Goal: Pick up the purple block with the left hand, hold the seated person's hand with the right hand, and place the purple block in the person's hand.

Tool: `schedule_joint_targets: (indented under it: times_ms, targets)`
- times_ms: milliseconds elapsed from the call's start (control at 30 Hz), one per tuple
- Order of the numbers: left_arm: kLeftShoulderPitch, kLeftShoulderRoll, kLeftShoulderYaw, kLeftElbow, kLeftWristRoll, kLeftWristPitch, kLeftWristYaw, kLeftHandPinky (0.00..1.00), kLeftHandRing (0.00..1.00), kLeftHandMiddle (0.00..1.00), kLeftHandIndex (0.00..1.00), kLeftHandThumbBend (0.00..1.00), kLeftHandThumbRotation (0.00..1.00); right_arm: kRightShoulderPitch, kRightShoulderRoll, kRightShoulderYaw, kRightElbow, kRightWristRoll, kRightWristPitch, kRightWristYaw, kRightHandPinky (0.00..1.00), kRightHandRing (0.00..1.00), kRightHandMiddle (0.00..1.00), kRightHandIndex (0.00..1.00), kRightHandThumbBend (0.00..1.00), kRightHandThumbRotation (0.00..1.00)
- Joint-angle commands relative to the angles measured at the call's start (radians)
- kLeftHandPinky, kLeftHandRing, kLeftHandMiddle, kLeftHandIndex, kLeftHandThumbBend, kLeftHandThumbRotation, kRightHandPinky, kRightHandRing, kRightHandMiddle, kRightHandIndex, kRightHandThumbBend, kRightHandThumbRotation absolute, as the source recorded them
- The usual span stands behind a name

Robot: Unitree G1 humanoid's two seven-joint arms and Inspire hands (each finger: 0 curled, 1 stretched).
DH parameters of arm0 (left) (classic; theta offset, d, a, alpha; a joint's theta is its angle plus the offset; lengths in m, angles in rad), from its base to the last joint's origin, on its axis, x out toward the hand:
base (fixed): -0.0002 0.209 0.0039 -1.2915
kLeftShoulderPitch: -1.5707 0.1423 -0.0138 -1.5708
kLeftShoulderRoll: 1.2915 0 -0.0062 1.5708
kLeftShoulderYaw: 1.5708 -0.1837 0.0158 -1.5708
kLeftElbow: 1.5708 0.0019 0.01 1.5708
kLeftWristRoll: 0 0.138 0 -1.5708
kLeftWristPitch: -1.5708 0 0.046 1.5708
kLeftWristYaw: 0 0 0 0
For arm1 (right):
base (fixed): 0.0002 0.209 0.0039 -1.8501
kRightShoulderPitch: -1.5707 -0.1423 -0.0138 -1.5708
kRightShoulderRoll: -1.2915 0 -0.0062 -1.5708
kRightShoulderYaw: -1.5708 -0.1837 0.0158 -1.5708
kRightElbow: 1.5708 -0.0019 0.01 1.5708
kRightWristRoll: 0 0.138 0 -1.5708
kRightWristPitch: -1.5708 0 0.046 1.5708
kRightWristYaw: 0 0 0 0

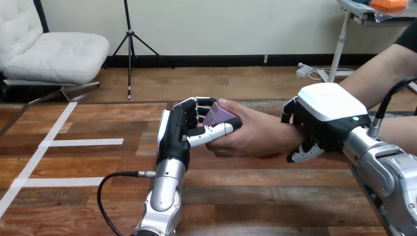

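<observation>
A purple block (220,116) is held well above the table between my left hand (183,129) and the person's hand (251,133). My left hand's fingers curl over the block's far side and its thumb presses along the near side. The person's fingers also wrap around the block from the right. Further right, my right hand (320,123) is curled round the person's wrist (290,132), fingers over the top and thumb beneath. The person's forearm runs off toward the upper right.
The wooden table (98,167) carries white tape lines (86,142) at the left. My left forearm rises from the bottom centre, my right forearm from the bottom right corner.
</observation>
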Motion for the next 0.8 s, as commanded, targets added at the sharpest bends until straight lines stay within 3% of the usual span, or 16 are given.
schedule_joint_targets:
  times_ms: [0, 767]
  targets:
    - [-0.068, -0.016, -0.028, -0.049, 0.025, -0.002, -0.008, 0.33, 0.39, 0.46, 0.48, 0.78, 0.00, -0.086, 0.012, 0.000, 0.009, -0.011, 0.003, -0.023, 0.35, 0.42, 0.49, 0.52, 0.71, 0.00]
    - [-0.069, -0.018, -0.017, -0.045, 0.009, -0.001, -0.029, 0.34, 0.40, 0.47, 0.48, 0.75, 0.00, -0.079, 0.002, 0.001, 0.031, -0.019, -0.016, -0.048, 0.39, 0.46, 0.52, 0.55, 0.71, 0.00]
